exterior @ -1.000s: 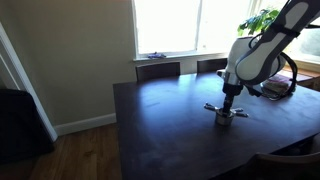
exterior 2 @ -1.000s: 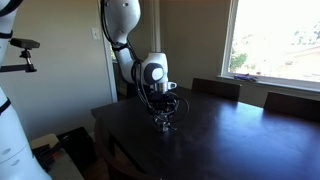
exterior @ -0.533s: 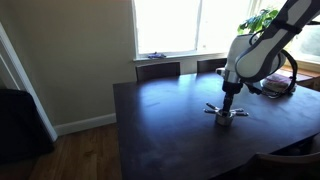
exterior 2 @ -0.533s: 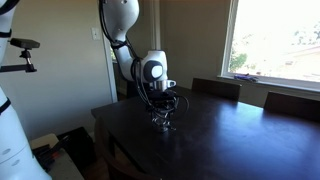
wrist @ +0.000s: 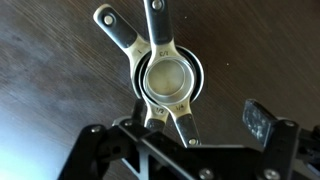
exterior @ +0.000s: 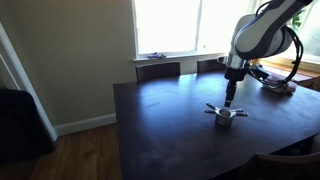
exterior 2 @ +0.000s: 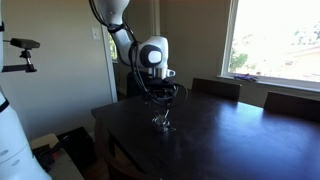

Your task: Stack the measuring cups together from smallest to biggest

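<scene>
Apparently near the finish, the measuring cups sit nested one inside another on the dark wooden table, the smallest bowl showing at the centre of the ringed rims in the wrist view. Four flat handles fan out from the pile, two pointing toward the top of that view and two toward the bottom, so they are not lined up. A fourth cup shows in the nest by its handle. The gripper hangs directly above the stack with its jaws spread wide and nothing between them. One of its fingers is visible off to the side of the pile, clear of the metal. In both exterior views the stack stands alone near the table's middle, apart from the arm, and no loose cup shows anywhere else on the tabletop. Judged from this, the nesting itself looks done. What may remain is little more than pulling the arm clear, or perhaps swinging the handles into line if a tidy stack is wanted.
</scene>
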Controlling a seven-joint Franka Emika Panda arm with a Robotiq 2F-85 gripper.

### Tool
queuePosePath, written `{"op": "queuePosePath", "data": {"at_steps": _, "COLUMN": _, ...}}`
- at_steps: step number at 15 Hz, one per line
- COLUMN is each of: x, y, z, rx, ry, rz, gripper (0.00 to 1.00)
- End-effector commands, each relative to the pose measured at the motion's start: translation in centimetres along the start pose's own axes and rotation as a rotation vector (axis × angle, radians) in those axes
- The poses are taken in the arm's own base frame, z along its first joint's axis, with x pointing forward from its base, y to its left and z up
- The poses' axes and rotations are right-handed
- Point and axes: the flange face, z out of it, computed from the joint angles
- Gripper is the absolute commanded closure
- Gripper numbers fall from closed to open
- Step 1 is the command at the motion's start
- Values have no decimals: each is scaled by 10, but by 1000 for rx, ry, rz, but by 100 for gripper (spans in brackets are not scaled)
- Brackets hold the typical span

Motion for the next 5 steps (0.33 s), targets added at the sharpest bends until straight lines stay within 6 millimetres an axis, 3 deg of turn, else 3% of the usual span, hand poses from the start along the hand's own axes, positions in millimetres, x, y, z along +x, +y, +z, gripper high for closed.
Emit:
{"op": "queuePosePath", "data": {"at_steps": 1, "x": -24, "y": -4, "z": -36, "rx": 5, "ry": 63, "rz": -19, "gripper": 0}}
{"op": "queuePosePath", "data": {"at_steps": 2, "x": -5, "y": 2, "z": -17, "rx": 7, "ry": 34, "rz": -9, "gripper": 0}}
{"op": "queuePosePath", "data": {"at_steps": 5, "x": -12, "y": 3, "z": -29, "rx": 1, "ry": 55, "rz": -12, "gripper": 0}}
